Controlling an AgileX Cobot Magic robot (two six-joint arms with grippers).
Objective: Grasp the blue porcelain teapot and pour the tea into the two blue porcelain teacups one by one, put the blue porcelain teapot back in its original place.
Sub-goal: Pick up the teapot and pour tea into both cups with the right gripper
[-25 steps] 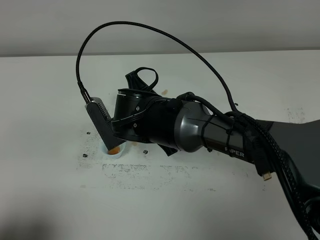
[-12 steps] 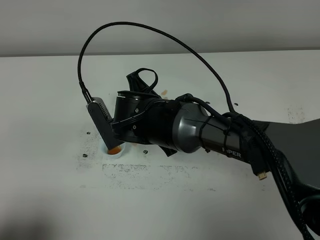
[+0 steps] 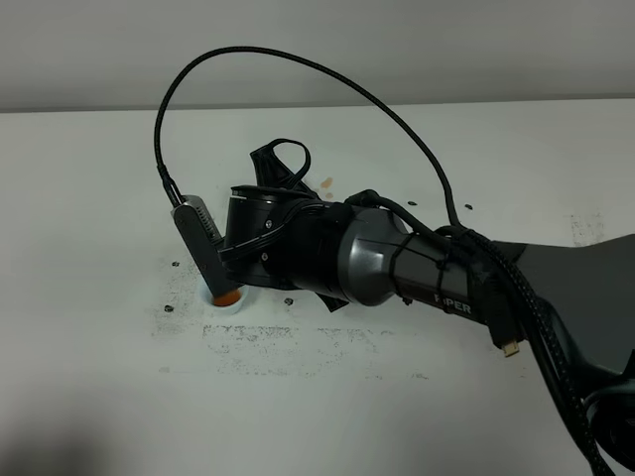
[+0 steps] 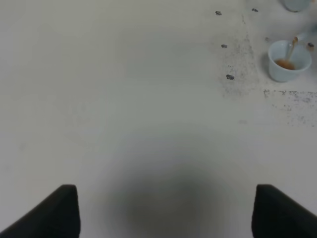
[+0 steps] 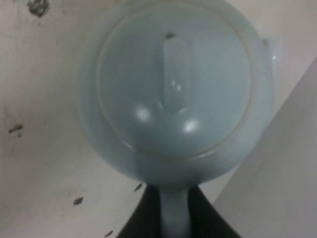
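1. Looking down the right wrist camera, I see the blue porcelain teapot [image 5: 173, 89] from above. Its knobbed lid [image 5: 172, 74] is on, and its round body fills most of the picture.
2. Its loop handle [image 5: 174, 218] runs between the 2 black fingers [image 5: 143, 223] of the right gripper [image 5: 174, 220], which is clenched on that handle. I cannot tell from this view how far the pot is tipped.
3. From the high camera the pot is hidden under the right arm [image 3: 377, 263], which reaches across to the left of the table's [image 3: 99, 397] middle.
4. The 1st teacup [image 3: 227, 298] peeks out just below that arm's wrist camera [image 3: 203, 248], with amber tea in it.
5. In the left wrist view this 1st teacup [image 4: 289, 60] stands upright on the table, and a thin amber streak slants into its tea from the side. The 2nd teacup [image 4: 297, 4] is near it but apart, cut off by the picture's edge.
6. My left gripper [image 4: 166, 213] is released, its 2 fingertips [image 4: 64, 210] standing wide apart over bare table, well apart from both cups.
7. Dark specks [image 4: 230, 77] mark the tabletop around the cups, and a black cable [image 3: 248, 48] arcs high over the right arm.
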